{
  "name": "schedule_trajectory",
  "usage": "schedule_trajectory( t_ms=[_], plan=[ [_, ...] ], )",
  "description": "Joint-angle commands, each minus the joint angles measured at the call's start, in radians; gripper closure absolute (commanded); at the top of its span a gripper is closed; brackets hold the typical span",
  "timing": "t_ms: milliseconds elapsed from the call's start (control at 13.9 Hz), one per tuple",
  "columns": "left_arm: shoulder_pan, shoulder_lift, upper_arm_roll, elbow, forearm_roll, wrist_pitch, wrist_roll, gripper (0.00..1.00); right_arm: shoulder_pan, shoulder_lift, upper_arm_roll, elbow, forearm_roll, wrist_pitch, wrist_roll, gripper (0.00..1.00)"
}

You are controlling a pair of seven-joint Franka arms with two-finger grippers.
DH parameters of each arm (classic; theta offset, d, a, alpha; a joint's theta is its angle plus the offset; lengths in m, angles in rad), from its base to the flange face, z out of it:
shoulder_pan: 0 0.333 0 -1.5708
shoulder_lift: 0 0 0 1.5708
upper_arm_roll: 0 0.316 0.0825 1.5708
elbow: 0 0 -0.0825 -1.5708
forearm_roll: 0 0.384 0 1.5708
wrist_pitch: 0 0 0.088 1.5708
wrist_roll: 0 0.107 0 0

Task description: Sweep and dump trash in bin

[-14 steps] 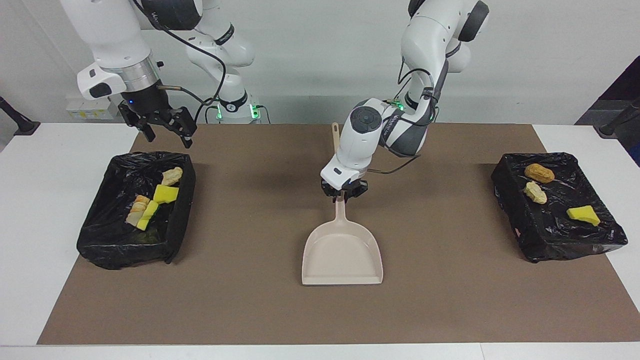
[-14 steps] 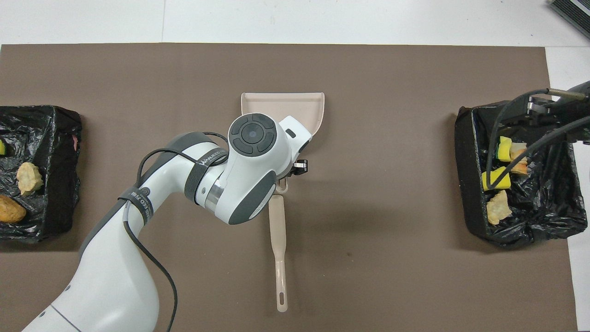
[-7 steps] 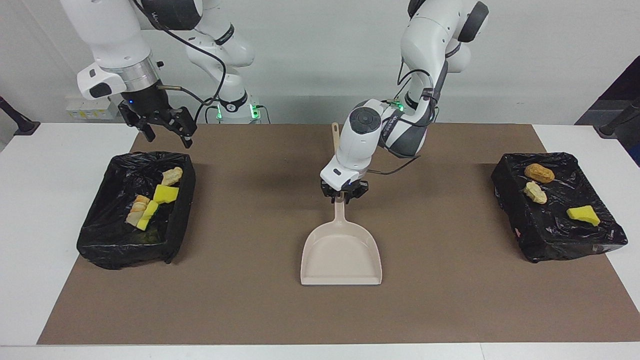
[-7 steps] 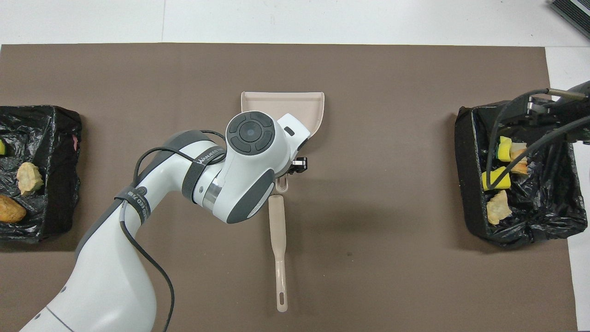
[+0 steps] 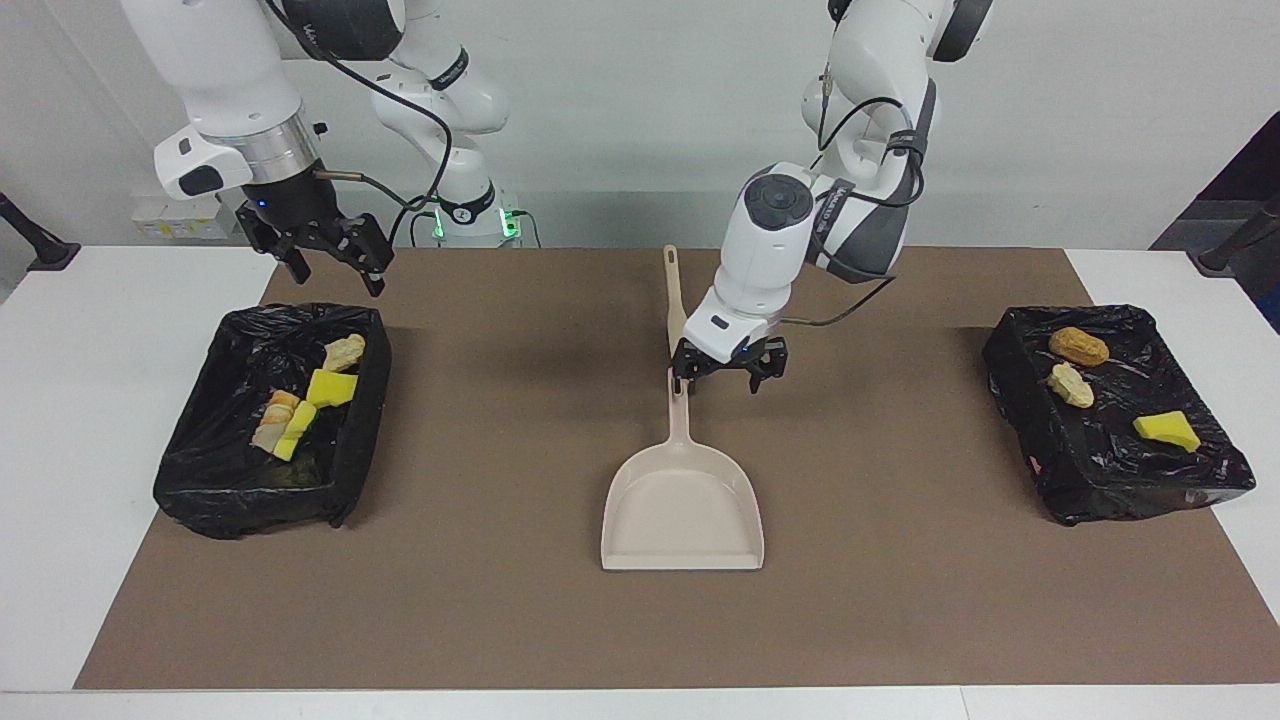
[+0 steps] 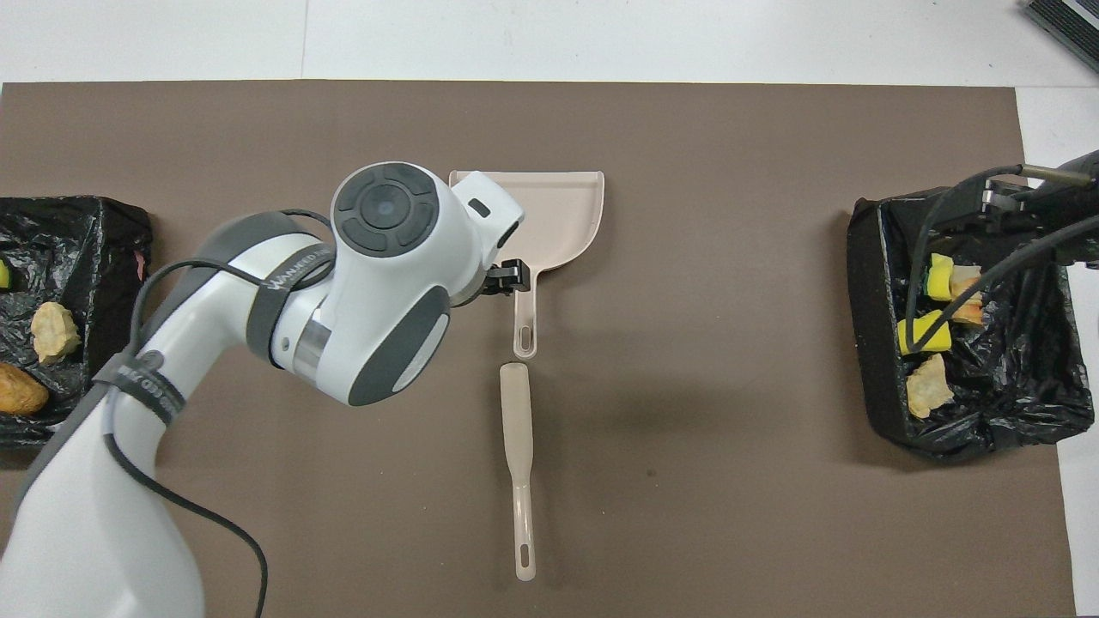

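Left gripper (image 5: 727, 373) hangs well above the mat beside the dustpan (image 5: 684, 505) handle, fingers spread, holding nothing. Dustpan lies flat mid-mat, long axis running toward the robots, the pan and its mouth farthest from them. Trash (image 5: 303, 397) sits in both bins (image 5: 205, 490). Right gripper (image 5: 330, 257) waits, fingers apart, over that bin's rim; left is nearer the dustpan.

The scene is lit brightly and evenly from above; soft shadows are cast on the brown mat (image 5: 500, 600), and both views are sharp.
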Motion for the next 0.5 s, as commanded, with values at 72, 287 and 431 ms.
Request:
schedule_trajectory(
  t_ms=[72,287,431],
  plan=[
    [0.130,-0.103,-0.006,-0.024,0.013,-0.097,0.217,0.00,-0.012,-0.001,0.005,-0.004,0.010,0.003,-0.019,0.00],
    [0.222,-0.144,-0.006,-0.027,0.012,-0.204,0.407,0.00,-0.012,-0.003,0.005,-0.004,0.010,0.003,-0.019,0.00],
    [0.285,-0.178,-0.006,-0.042,0.012,-0.213,0.516,0.00,-0.012,-0.001,0.005,-0.004,0.010,0.003,-0.019,0.00]
  ],
)
